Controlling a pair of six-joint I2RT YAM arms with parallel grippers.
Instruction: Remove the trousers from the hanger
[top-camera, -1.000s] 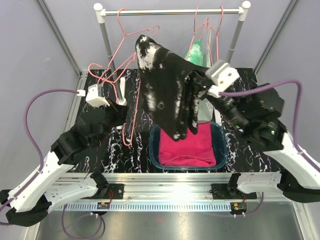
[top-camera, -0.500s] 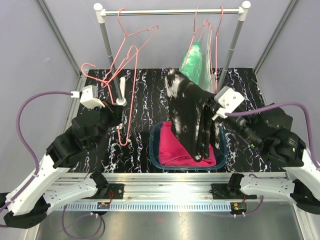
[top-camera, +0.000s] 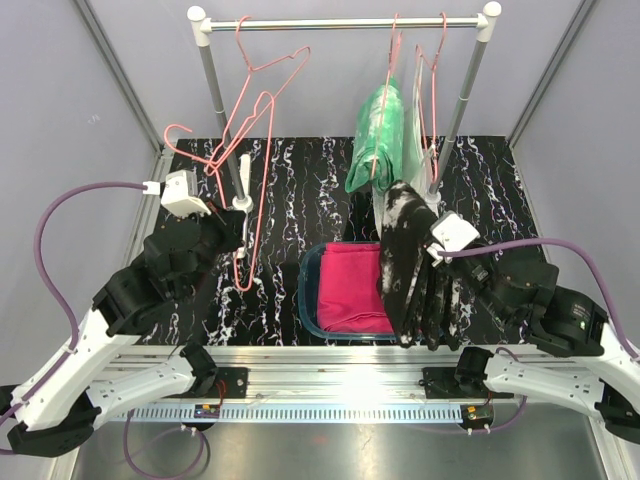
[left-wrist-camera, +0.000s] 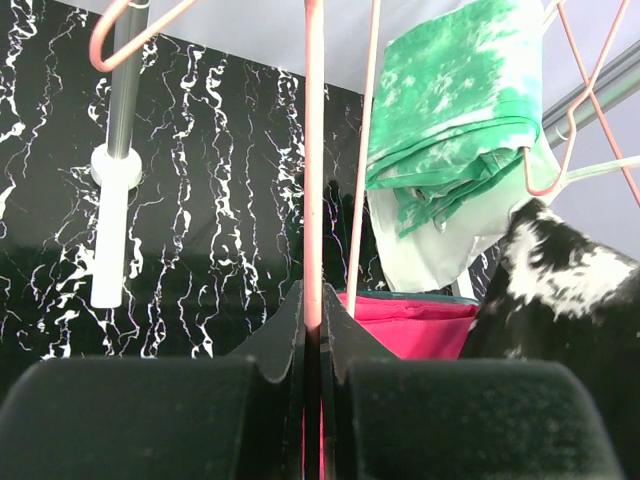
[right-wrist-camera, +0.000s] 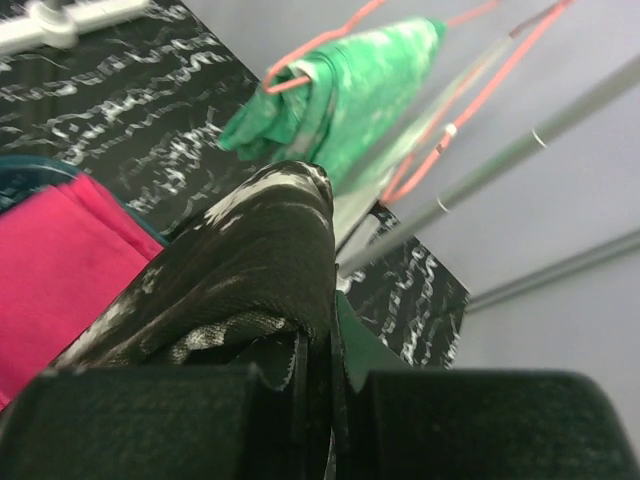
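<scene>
- Top view: the left tool (top-camera: 233, 232) is pressed together on the wire of a bare pink hanger (top-camera: 262, 150), which stands up beside the rack's left post (top-camera: 222, 110).
- The right tool (top-camera: 422, 250) pinches the black-and-white trousers (top-camera: 410, 295) near their top. They are off any hanger and hang down from the tool over the right side of the teal bin (top-camera: 305, 290).
- The magenta trousers (top-camera: 350, 288) lie folded flat inside that bin, which sits on the black marbled counter (top-camera: 300, 180) between the two arms.
- The green tie-dye trousers (top-camera: 375, 135) are draped over another pink hanger on the rail (top-camera: 330, 22), towards its right end, just behind the black pair.
- Left wrist view: the left tool (left-wrist-camera: 313, 300) has its fingers closed on the pink hanger (left-wrist-camera: 313, 150), whose wire runs straight up between them.
- To the right, the green tie-dye trousers (left-wrist-camera: 450, 110) hang folded over their hanger. The black-and-white trousers (left-wrist-camera: 575, 300) fill the lower right corner, and a strip of the magenta trousers (left-wrist-camera: 410, 325) shows to their left.
- The post (left-wrist-camera: 120, 130) and its white foot stand on the counter at the left.
- Right wrist view: the right tool (right-wrist-camera: 315, 355) is clamped on a bunched fold of the black-and-white trousers (right-wrist-camera: 250, 265), which rises over its fingers.
- The magenta trousers (right-wrist-camera: 50, 265) lie at lower left inside the teal bin (right-wrist-camera: 20, 168).
- The green tie-dye trousers (right-wrist-camera: 340, 90) hang behind, blurred, on a pink hanger.
</scene>
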